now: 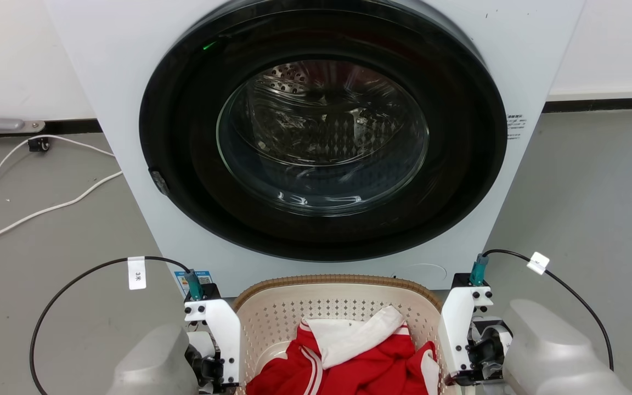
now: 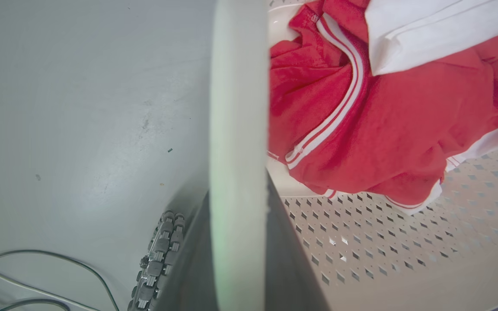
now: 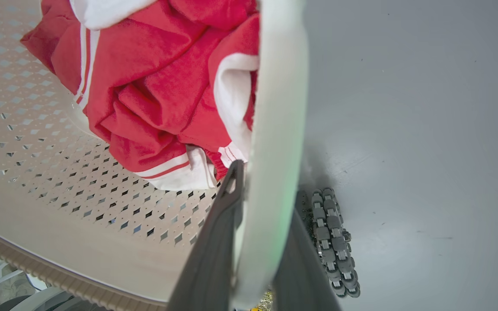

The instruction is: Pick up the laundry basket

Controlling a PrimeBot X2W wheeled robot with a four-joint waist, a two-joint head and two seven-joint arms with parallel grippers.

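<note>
- Against the far wall, on the grey floor [image 1: 585,192], stands a white washing machine [image 1: 118,109] with a dark round door
- Just near of it, between the two arms, is the cream laundry basket [image 1: 338,302]
- A red and white garment [image 1: 371,367] is heaped inside the basket
- The left hand [image 2: 238,190] is clenched on the basket's left white handle [image 2: 236,108]
- The right hand [image 3: 266,181] is clenched on the right white handle [image 3: 279,108]

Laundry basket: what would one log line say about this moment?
left gripper: clamps left handle | right gripper: clamps right handle | laundry basket: before washing machine, holds red-white clothing
</note>
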